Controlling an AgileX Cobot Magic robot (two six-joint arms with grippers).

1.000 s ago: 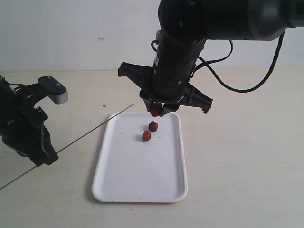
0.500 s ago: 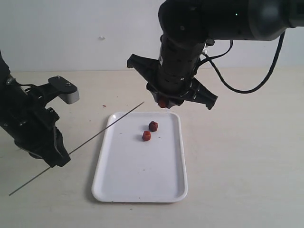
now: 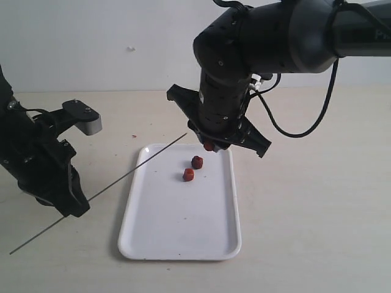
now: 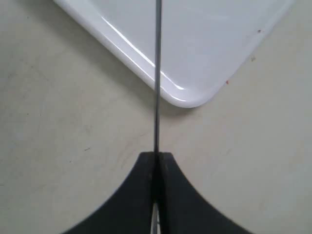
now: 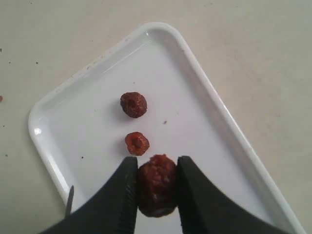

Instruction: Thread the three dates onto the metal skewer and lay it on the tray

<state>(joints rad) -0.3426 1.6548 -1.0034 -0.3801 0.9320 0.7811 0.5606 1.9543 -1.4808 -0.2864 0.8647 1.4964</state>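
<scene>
The white tray (image 3: 183, 226) lies in the middle of the table, with two dates (image 3: 197, 162) (image 3: 189, 174) loose on its far half. My right gripper (image 3: 209, 145) hangs above the tray's far edge, shut on a third date (image 5: 156, 184); the two loose dates (image 5: 133, 104) (image 5: 137, 143) show below it. At the left, my left gripper (image 3: 78, 204) is shut on the metal skewer (image 3: 137, 168), which slants up over the tray's far-left corner with its tip just left of the held date. In the left wrist view the skewer (image 4: 157, 73) runs out from the closed fingers (image 4: 168, 170) over the tray's corner (image 4: 190, 100).
The beige table (image 3: 305, 201) spreads around the tray, with a pale wall behind. A black cable (image 3: 293, 110) loops from the right arm at the back. The skewer's tail end (image 3: 24, 244) sticks out toward the front left.
My right gripper lifted the date off the tray, then tilted and sank slightly toward the skewer tip. My left gripper moved right with the skewer; it has barely moved in the last half second.
</scene>
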